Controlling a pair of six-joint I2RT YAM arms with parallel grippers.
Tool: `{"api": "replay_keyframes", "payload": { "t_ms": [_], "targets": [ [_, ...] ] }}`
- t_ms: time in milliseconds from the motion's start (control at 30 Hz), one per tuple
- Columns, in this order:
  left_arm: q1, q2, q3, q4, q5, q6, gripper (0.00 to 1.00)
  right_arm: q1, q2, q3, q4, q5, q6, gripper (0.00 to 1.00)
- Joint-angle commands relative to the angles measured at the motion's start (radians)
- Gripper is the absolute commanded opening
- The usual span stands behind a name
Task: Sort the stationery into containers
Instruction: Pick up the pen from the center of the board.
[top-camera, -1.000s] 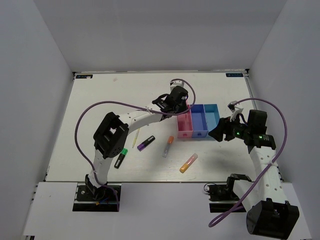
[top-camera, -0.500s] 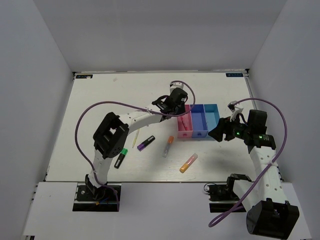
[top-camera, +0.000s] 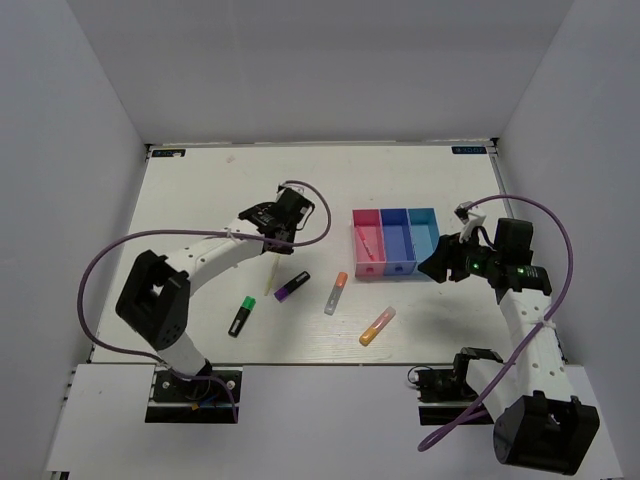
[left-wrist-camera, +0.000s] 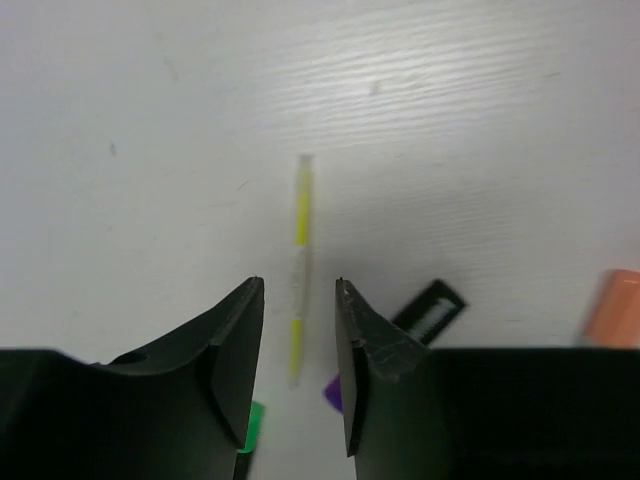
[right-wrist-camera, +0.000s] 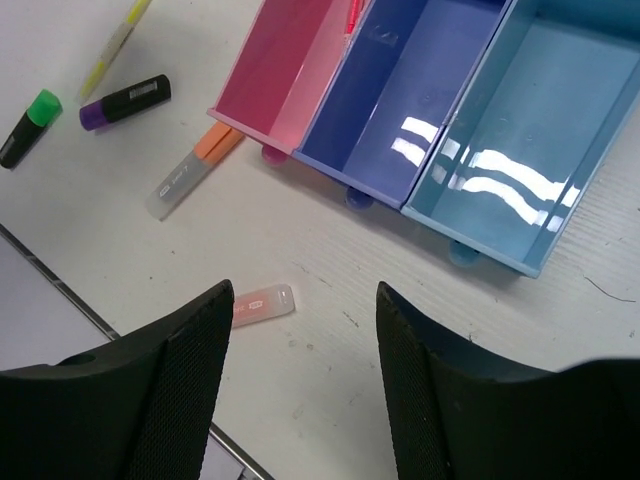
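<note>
My left gripper (top-camera: 278, 238) is open and empty, hovering over the upper end of the thin yellow stick (top-camera: 270, 276). In the left wrist view the stick (left-wrist-camera: 300, 240) lies on the table in line with the gap between my fingers (left-wrist-camera: 240, 340). A black marker with a purple cap (top-camera: 292, 286), a green-capped one (top-camera: 241, 316), a grey-orange marker (top-camera: 335, 293) and an orange-pink highlighter (top-camera: 377, 326) lie on the table. The pink (top-camera: 357, 245), blue (top-camera: 398, 262) and cyan (top-camera: 436, 232) bins stand joined in a row. A pink stick (top-camera: 369, 243) lies in the pink bin. My right gripper (right-wrist-camera: 305, 295) is open and empty beside the cyan bin.
White walls close the table on three sides. The right wrist view shows the table's front edge (right-wrist-camera: 60, 290) near the highlighter (right-wrist-camera: 255, 305). The purple cable of my left arm (top-camera: 110, 255) loops over the table's left half.
My left arm has swung left from above the pink bin to over the yellow stick. The pink stick now lies in the pink bin. The right arm has not moved.
</note>
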Motion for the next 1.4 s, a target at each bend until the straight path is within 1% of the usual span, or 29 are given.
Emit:
{"api": "replay_keyframes", "payload": {
  "t_ms": [0, 33, 133, 200, 233, 333, 567, 800, 833, 867, 900, 933, 967, 1067, 1100, 1167, 1200, 1233, 1300, 1333, 1367],
  "targets": [
    [0.042, 0.039, -0.02, -0.109, 0.009, 0.047, 0.42, -0.002, 0.011, 0.042, -0.004, -0.011, -0.012, 0.62],
    [0.06, 0.067, -0.017, -0.109, 0.031, 0.05, 0.4, -0.003, 0.014, 0.042, -0.003, -0.01, -0.012, 0.6],
    [0.088, 0.103, -0.026, -0.094, 0.082, 0.053, 0.4, -0.005, 0.017, 0.04, 0.0, 0.003, -0.012, 0.6],
    [0.108, 0.109, -0.035, -0.076, 0.11, 0.048, 0.4, -0.003, 0.022, 0.039, 0.003, 0.006, -0.011, 0.6],
    [0.114, 0.109, -0.052, -0.063, 0.157, 0.047, 0.4, -0.002, 0.024, 0.039, 0.003, 0.009, -0.01, 0.6],
    [0.133, 0.109, -0.081, -0.024, 0.2, 0.045, 0.4, -0.002, 0.036, 0.039, 0.002, 0.01, -0.012, 0.6],
    [0.139, 0.131, -0.141, 0.022, 0.255, 0.039, 0.4, -0.001, 0.039, 0.042, 0.003, 0.02, -0.016, 0.6],
    [0.136, 0.161, -0.162, 0.046, 0.262, 0.027, 0.41, -0.003, 0.039, 0.04, 0.003, 0.023, -0.016, 0.6],
    [0.136, 0.164, -0.166, 0.05, 0.256, 0.025, 0.39, -0.005, 0.039, 0.04, 0.002, 0.023, -0.015, 0.6],
    [0.137, 0.167, -0.164, 0.05, 0.25, 0.027, 0.32, -0.002, 0.039, 0.042, -0.001, 0.02, -0.015, 0.6],
    [0.137, 0.186, -0.167, 0.05, 0.236, 0.03, 0.26, -0.002, 0.039, 0.042, 0.0, 0.018, -0.016, 0.6],
    [0.14, 0.193, -0.169, 0.047, 0.233, 0.028, 0.16, -0.002, 0.037, 0.04, -0.007, 0.02, -0.016, 0.6],
    [0.142, 0.197, -0.172, 0.047, 0.234, 0.027, 0.11, -0.003, 0.036, 0.04, 0.003, 0.017, -0.016, 0.6],
    [0.154, 0.2, -0.169, 0.047, 0.239, 0.027, 0.0, -0.002, 0.036, 0.04, 0.0, 0.016, -0.018, 0.6],
    [0.154, 0.192, -0.161, 0.046, 0.245, 0.027, 0.0, -0.003, 0.036, 0.04, 0.002, 0.015, -0.016, 0.6],
    [0.148, 0.149, -0.129, 0.035, 0.256, 0.024, 0.0, -0.002, 0.036, 0.042, -0.003, 0.015, -0.018, 0.64],
    [0.143, 0.137, -0.117, 0.036, 0.263, 0.027, 0.0, 0.0, 0.036, 0.04, -0.001, 0.018, -0.016, 0.73],
    [0.111, 0.103, -0.068, 0.035, 0.269, 0.025, 0.0, -0.001, 0.036, 0.042, 0.002, 0.015, -0.015, 0.9],
    [0.078, 0.085, -0.029, 0.029, 0.283, 0.015, 0.0, 0.0, 0.034, 0.043, -0.001, 0.012, -0.021, 0.9],
    [0.065, 0.079, -0.009, 0.032, 0.315, 0.007, 0.0, 0.0, 0.033, 0.042, -0.003, 0.004, -0.022, 0.88],
    [0.044, 0.074, 0.038, 0.077, 0.355, -0.025, 0.0, 0.002, 0.033, 0.04, -0.006, 0.0, -0.03, 0.51]
  ]
}}
